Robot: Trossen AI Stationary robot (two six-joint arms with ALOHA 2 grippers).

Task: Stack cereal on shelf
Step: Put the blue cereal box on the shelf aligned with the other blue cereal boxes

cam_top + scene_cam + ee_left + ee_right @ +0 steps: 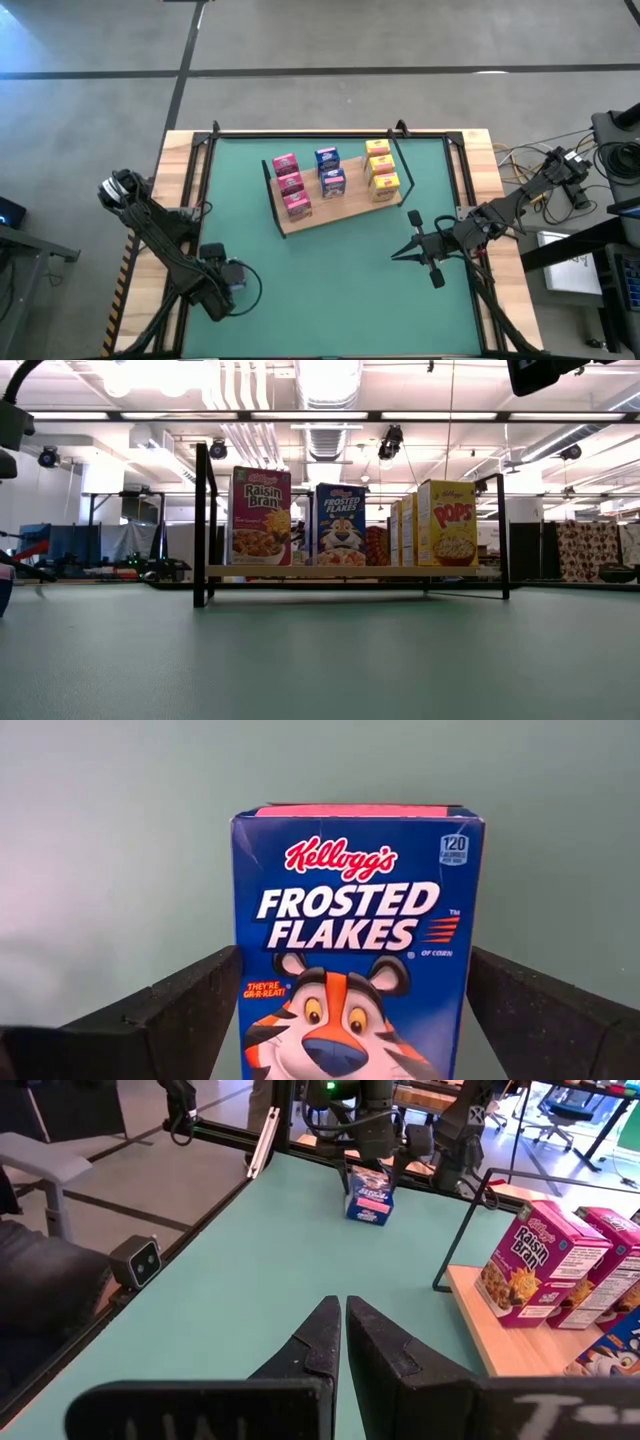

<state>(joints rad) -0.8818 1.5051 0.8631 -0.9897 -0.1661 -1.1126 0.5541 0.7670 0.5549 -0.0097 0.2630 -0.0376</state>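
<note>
Left gripper (222,277) is clenching the last Frosted Flakes box (355,935) for the shelf (335,211) at one o'clock; right gripper (413,240) is idling closed.

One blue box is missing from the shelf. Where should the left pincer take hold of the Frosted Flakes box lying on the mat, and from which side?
Grip the Frosted Flakes box across its two flat side panels, probably around mid-height, coming down toward its printed front. It lies on its back on the green mat, and the left pincer faces that front squarely, so the vertical sides offer parallel surfaces.
</note>
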